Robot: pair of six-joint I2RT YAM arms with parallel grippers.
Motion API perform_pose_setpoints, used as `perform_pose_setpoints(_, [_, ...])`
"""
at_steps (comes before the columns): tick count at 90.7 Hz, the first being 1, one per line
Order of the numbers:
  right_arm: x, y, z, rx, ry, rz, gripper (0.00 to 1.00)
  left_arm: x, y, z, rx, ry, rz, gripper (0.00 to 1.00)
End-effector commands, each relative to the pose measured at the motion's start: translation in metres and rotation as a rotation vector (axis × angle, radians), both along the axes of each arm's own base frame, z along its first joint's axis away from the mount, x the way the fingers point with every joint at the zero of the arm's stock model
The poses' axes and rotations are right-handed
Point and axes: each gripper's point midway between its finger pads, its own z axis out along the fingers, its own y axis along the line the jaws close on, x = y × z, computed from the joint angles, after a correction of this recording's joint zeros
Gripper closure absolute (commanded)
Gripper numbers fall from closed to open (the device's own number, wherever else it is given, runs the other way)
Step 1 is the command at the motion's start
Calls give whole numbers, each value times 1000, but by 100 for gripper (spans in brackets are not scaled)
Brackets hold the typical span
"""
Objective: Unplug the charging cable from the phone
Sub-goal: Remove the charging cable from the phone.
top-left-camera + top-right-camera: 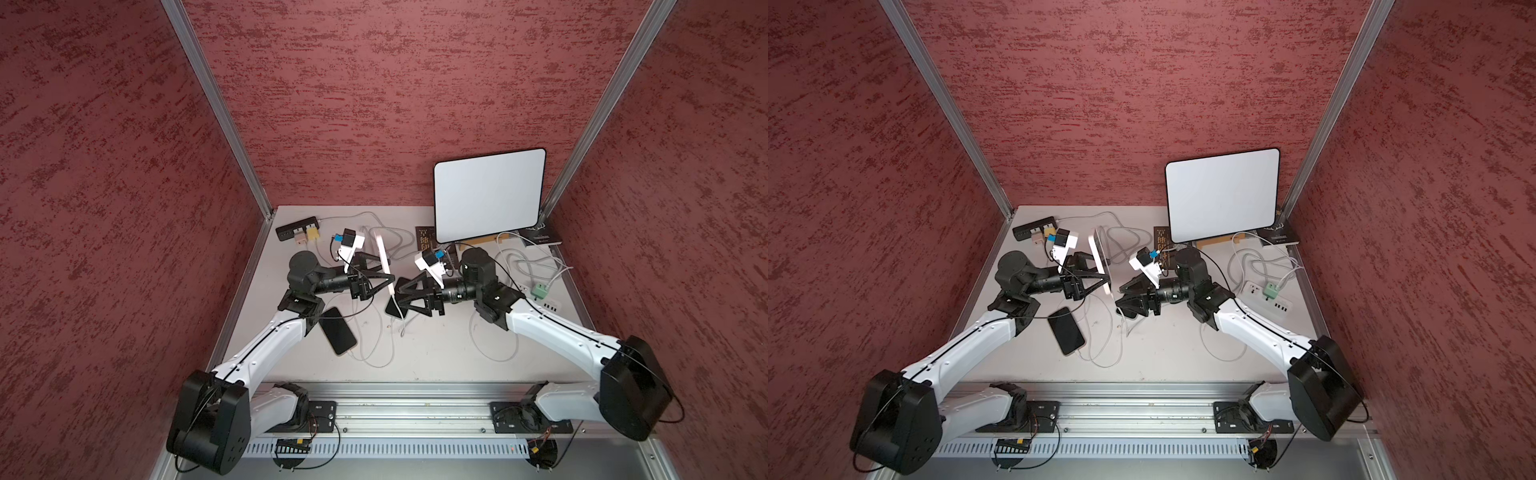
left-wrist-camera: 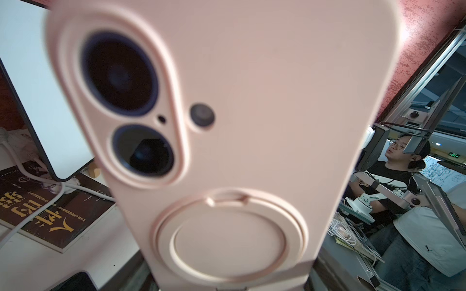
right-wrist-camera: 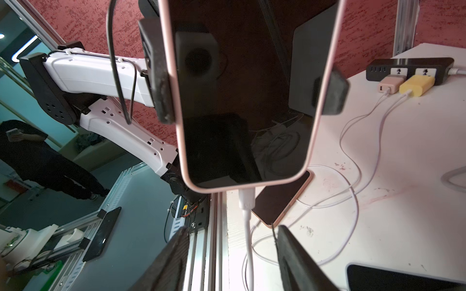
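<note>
**Phone and cable at the moment of approach.** In both top views the phone (image 1: 383, 257), in a pink case, stands edge-on, held upright above the middle of the table (image 1: 436, 353). Its dark screen (image 3: 242, 100) faces the right arm and its lensed back (image 2: 252, 126) faces the left. The left gripper (image 1: 376, 272) clamps the phone by its two long edges, with a pad (image 3: 161, 83) on each side. The white charging cable (image 3: 248, 226) is plugged into the phone's lower end. It hangs to the tabletop and loops toward 6 o'clock. The right gripper (image 3: 232, 228) stands spread, its fingers (image 3: 171, 262) straddling the cable just below the plug without touching it. A second phone (image 1: 337, 330) lies flat, screen up, at 7 o'clock from the held one. A black power strip (image 1: 297, 227) with two chargers (image 3: 417, 85) sits in the 10 o'clock corner. A white panel (image 1: 489, 194) leans against the wall at 1 o'clock.
</note>
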Motion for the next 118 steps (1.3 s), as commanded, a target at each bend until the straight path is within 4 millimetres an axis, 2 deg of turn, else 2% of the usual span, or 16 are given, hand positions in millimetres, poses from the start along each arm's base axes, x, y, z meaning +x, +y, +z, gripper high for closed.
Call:
perform_pose_setpoints(1, [4, 8, 0, 15, -55, -14, 47, -3, 4, 16, -28, -74, 21, 74])
perform_pose_setpoints(28, [3, 22, -13, 6, -53, 9, 57, -3, 5, 18, -30, -76, 27, 72])
perform_pose_setpoints(52, [4, 24, -16, 8, -50, 12, 69, -2, 6, 17, -29, -76, 31, 71])
perform_pose_setpoints(68, [3, 24, -15, 10, -46, 18, 87, -3, 6, 16, -30, -76, 31, 71])
perform_pose_setpoints(86, [1, 24, -15, 11, -39, 25, 100, -3, 7, 16, -31, -78, 32, 71])
perform_pose_setpoints(118, [0, 24, -19, 11, -41, 28, 100, -2, 8, 18, -36, -84, 39, 71])
